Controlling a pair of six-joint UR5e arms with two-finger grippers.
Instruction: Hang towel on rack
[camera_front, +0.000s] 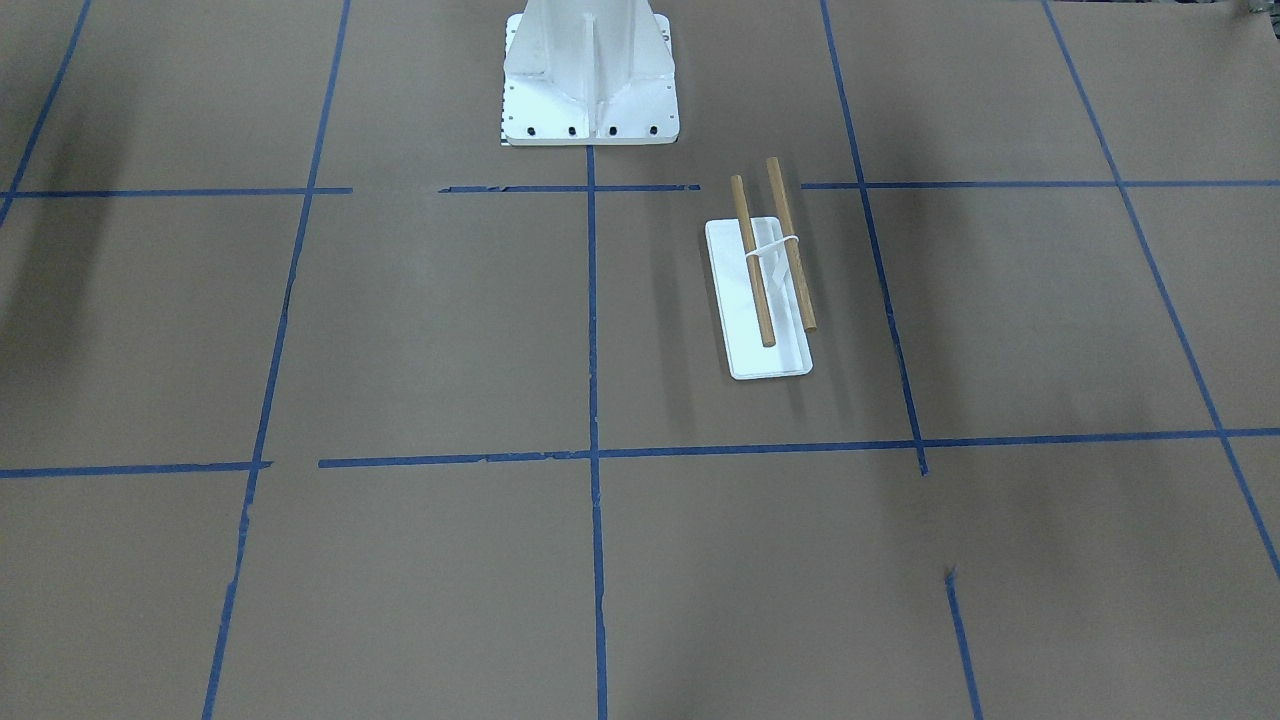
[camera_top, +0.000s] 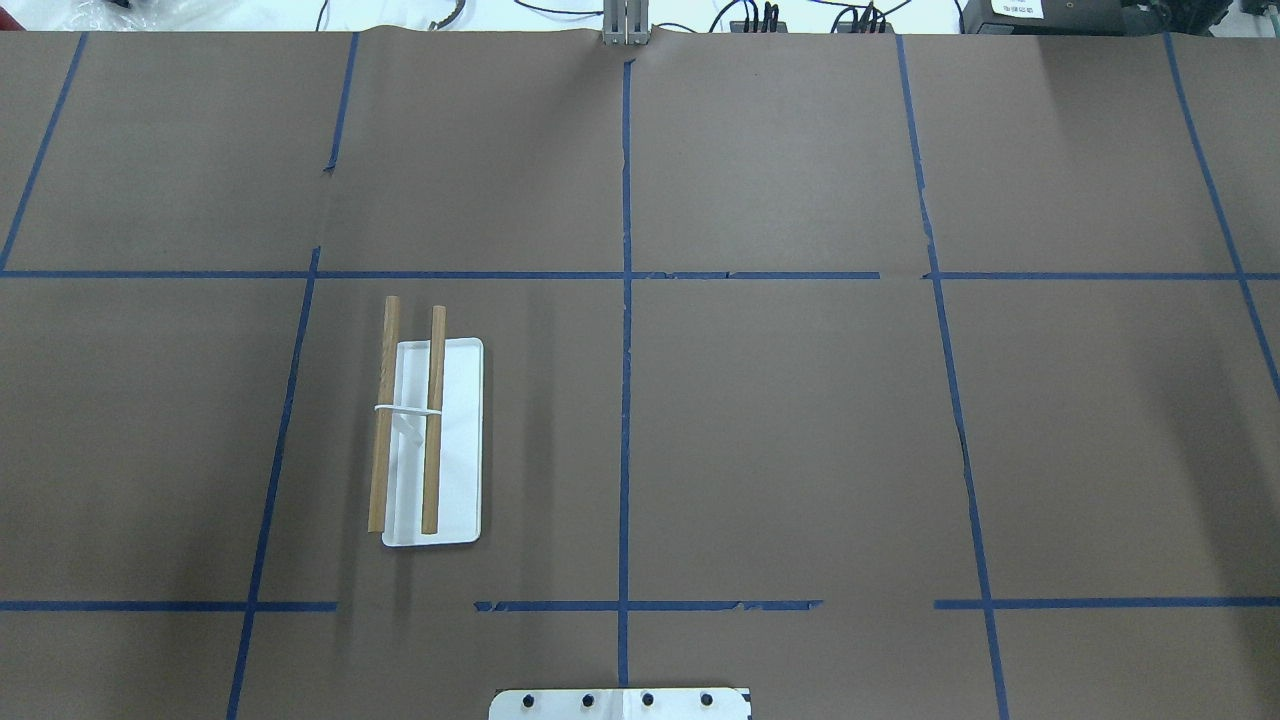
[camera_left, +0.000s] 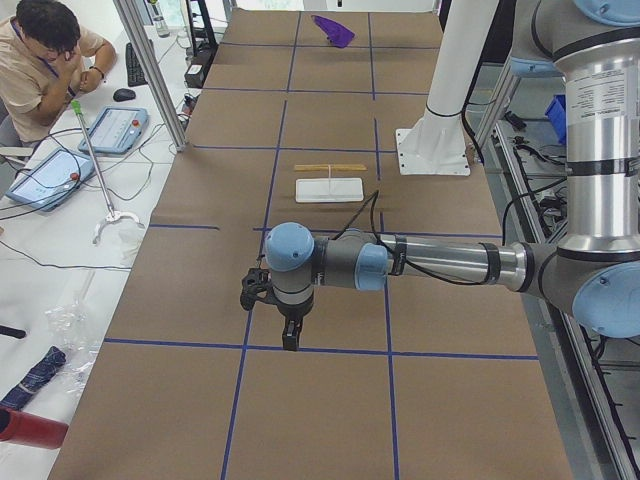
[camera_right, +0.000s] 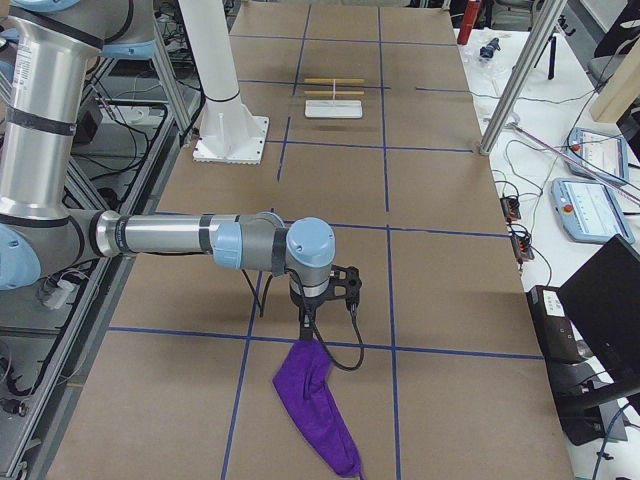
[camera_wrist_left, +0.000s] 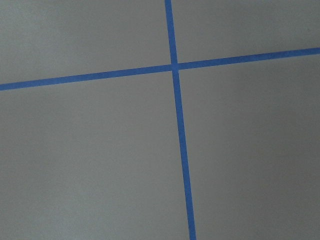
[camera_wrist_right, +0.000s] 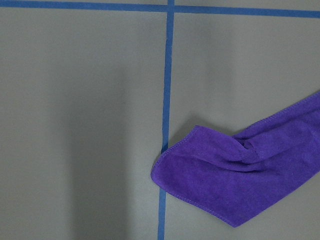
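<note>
Your towel is a purple cloth. Expect it to be light, limp and slightly clingy: it will sag, fold and trail from wherever you take it, and nothing about it looks breakable. It lies in a long crumpled strip on the tabletop, by the edge at the robot's right end, roughly midway between the robot's side and the operators' side. Pinch it at the narrow bunched end nearest the right arm, or at a hemmed corner, so that enough length hangs free to drape. The rack stands well apart from it on the left half, somewhat nearer the robot's edge. Its two wooden rods ride on a thin wire over a small white tray, so judge it light and easy to nudge if the cloth drags. The right side view puts the right arm's jaws just over the towel's near end, but you cannot tell whether they are spread or pinching. The same goes for the left arm, whose jaws hang well above the tabletop. The right wrist camera shows hem and folds up close but no jaws. The overhead and front views show the rack clearly but not the towel.
</note>
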